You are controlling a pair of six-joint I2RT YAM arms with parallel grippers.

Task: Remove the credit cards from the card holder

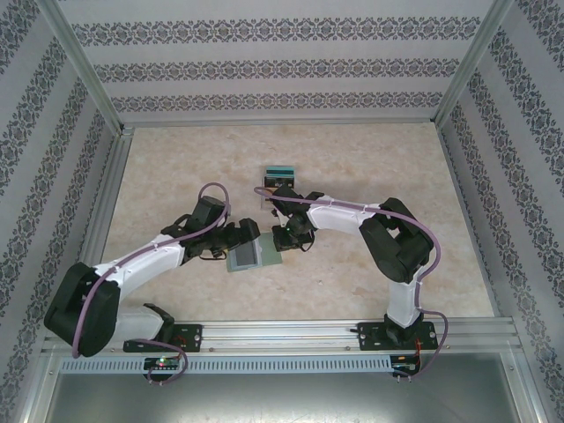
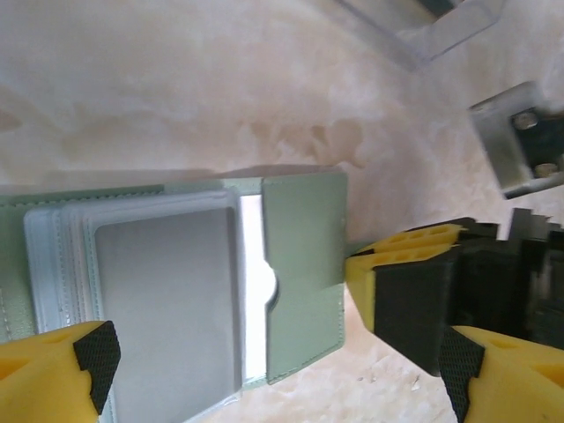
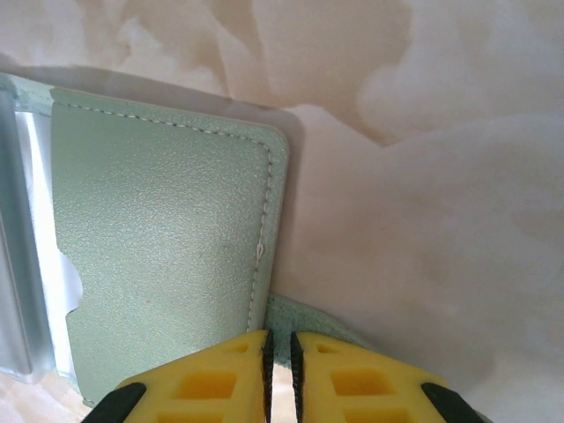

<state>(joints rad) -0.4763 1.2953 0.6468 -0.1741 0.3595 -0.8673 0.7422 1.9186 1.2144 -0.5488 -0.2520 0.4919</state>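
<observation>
The right pincer (image 3: 280,374) has its yellow fingers drawn almost together, nipping the little tab (image 3: 308,322) that sticks out from the edge of the card holder (image 2: 304,264). The left pincer (image 2: 278,354) is spread wide and grips nothing. Its two black-padded fingers stand on either side of the holder's pocket half, above it.

The holder lies opened flat on the desk (image 1: 397,176), somewhat left of the middle and nearer the near edge than the far one. Its grey-green flap points toward the right pincer. The stacked clear pockets (image 2: 159,291) face up on the other half, the front one showing a plain grey face. I cannot tell whether that is a card.

Farther toward the far edge, well apart from the holder, stands a clear stand (image 1: 280,183) with a teal card (image 1: 280,169) upright in it.
</observation>
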